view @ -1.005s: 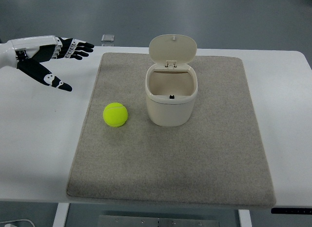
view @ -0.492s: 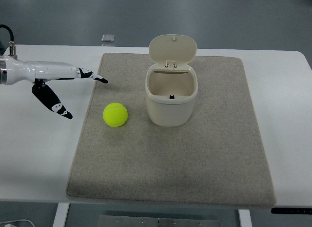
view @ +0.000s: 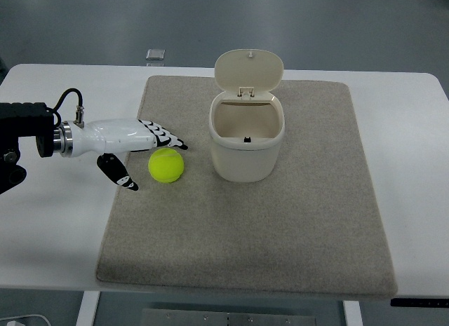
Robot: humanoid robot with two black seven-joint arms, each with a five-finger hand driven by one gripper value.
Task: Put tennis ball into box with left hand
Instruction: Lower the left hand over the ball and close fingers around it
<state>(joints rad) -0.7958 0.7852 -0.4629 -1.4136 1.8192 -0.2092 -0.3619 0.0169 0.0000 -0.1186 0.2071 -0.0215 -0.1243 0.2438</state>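
Top view: left hand (view: pixel 137 149) now low over the mat (view: pixel 245 228), brought in from the far-left table edge of a second ago and from the mat's border of half a second ago; fingers (view: pixel 163 135) stretched past the upper side of the tennis ball (view: pixel 166 165), thumb (view: pixel 119 174) dropped to the ball's left; spread and relaxed, grasping nothing; whether fingertips touch the ball, impossible to tell. Ball unmoved across all three pictures, on the mat just left of the box (view: pixel 246 142), not touching it; box likewise unshifted, lid (view: pixel 249 69) standing open behind. Approach judged nearly finished, closing around the ball the step next due; lift and carry to the box all still ahead. Right hand absent.

Ball: bright yellow-green, fuzzy felt, round, likely to roll if nudged sideways. Mat: grey-beige, coarse woven pile, rounded corners, some grip expected. Box: cream plastic, smooth, rounded walls, hinged lid, hollow interior with a small dark spot on the near wall. Table (view: pixel 414 130): white, smooth. Hand: glossy white shell, black-and-white finger segments.
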